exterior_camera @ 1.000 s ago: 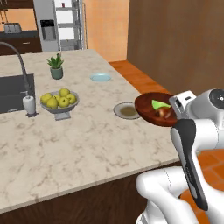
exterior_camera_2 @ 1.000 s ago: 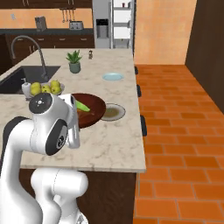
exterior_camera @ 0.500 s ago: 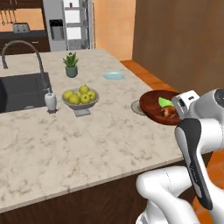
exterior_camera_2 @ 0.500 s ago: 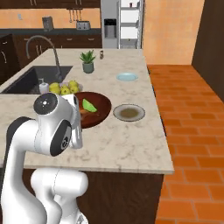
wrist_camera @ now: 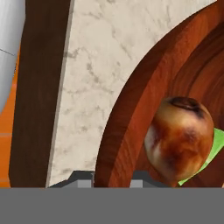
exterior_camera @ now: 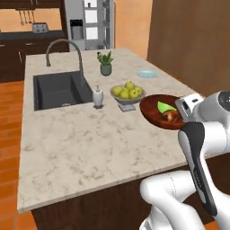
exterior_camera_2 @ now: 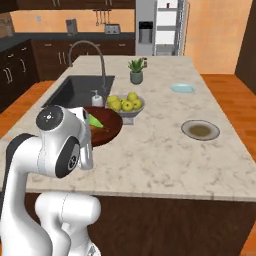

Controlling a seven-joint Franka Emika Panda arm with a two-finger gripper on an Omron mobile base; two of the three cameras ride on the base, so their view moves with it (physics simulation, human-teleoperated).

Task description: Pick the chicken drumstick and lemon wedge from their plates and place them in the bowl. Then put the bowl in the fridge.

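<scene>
My gripper (wrist_camera: 111, 179) is shut on the rim of the dark wooden bowl (wrist_camera: 131, 113), which it holds just above the counter's near edge. Inside the bowl (exterior_camera: 152, 112) lie the reddish-brown chicken drumstick (exterior_camera: 170, 117) and the green lemon wedge (exterior_camera: 165, 107). In the hand view the drumstick (wrist_camera: 179, 138) sits close to the fingers, with the wedge (wrist_camera: 216, 140) behind it. The pale blue plate (exterior_camera_2: 182, 88) and the grey plate (exterior_camera_2: 200, 129) rest bare on the counter. The fridge (exterior_camera_2: 160, 27) stands at the far end of the room.
A grey footed fruit bowl (exterior_camera: 127, 93) of yellow-green fruit stands just beyond the held bowl. A soap dispenser (exterior_camera: 97, 96), a dark sink (exterior_camera: 60, 90) with a tall faucet and a potted plant (exterior_camera: 105, 63) are on the marble island. Orange brick floor surrounds it.
The whole scene has shifted in both base views, so the base has moved along the island. The bowl stays in the gripper with both foods inside.
</scene>
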